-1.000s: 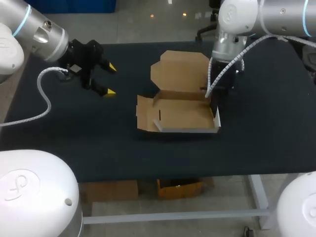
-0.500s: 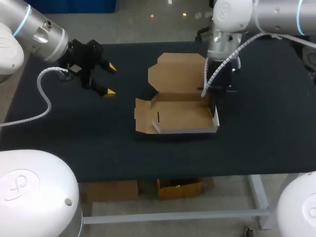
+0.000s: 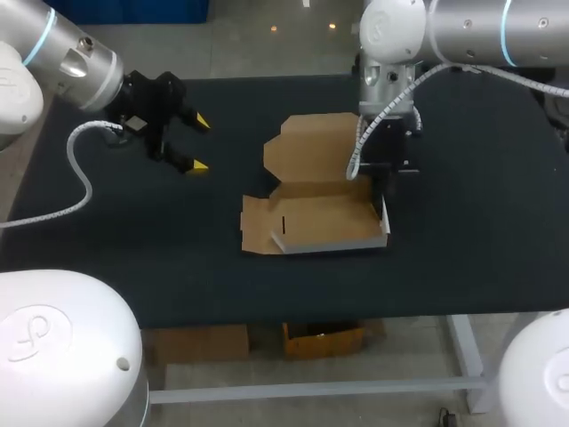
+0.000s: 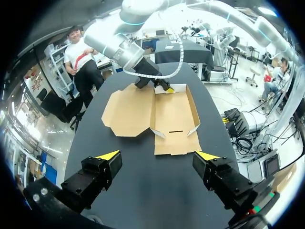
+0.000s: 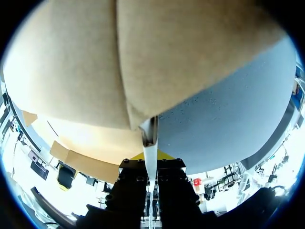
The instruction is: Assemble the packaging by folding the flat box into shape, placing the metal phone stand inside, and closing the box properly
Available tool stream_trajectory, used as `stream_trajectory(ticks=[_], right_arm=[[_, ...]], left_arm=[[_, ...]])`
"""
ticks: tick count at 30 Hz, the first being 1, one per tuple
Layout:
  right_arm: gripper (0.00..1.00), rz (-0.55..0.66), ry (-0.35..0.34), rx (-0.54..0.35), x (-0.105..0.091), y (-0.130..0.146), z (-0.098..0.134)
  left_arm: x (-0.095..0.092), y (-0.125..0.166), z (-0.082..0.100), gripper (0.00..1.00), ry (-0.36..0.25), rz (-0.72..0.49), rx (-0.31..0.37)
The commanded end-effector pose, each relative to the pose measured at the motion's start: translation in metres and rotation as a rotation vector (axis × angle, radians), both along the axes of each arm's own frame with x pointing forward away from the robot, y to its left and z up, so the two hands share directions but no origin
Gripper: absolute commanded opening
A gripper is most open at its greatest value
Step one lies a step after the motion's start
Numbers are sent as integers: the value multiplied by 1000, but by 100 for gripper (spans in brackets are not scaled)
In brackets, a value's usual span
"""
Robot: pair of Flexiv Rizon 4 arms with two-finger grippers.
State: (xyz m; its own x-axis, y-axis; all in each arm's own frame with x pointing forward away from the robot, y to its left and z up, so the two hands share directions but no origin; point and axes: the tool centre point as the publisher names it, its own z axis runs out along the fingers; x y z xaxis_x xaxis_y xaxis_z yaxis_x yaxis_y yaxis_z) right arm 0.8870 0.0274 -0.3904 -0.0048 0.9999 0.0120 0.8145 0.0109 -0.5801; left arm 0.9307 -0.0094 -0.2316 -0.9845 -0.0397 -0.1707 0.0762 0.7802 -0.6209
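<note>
A brown cardboard box (image 3: 320, 221) lies half folded at the table's middle, its tray facing up and its lid (image 3: 311, 147) spread flat behind it. My right gripper (image 3: 384, 189) points down at the tray's right wall and is shut on that wall. In the right wrist view the thin wall edge (image 5: 149, 136) runs between the fingers of that gripper (image 5: 150, 156). My left gripper (image 3: 199, 142) hangs open above the table, well left of the box, holding nothing. Its view shows the box (image 4: 174, 114) ahead of its spread fingers (image 4: 157, 155). No phone stand shows in any view.
The black table (image 3: 133, 231) stretches bare to the left and right of the box. Its front edge runs a little below the tray. My right arm's white cable (image 3: 378, 116) hangs over the lid's right side.
My right arm has swung left with the box wall in its gripper, dragging the box slightly left and nearer the front edge. The left arm has not moved.
</note>
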Motion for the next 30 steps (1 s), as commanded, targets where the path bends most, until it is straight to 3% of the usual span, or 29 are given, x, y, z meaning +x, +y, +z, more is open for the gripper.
stream_trajectory(ticks=[1,25,30], right_arm=[[0,-15,-16,1,-7,-5,0],[0,-13,-58,39,-22,-9,-12],[17,-12,-66,31,-22,-9,-12]], left_arm=[[1,0,1,100,3,-2,3],[1,0,1,100,3,-2,3],[1,0,1,100,3,-2,3]])
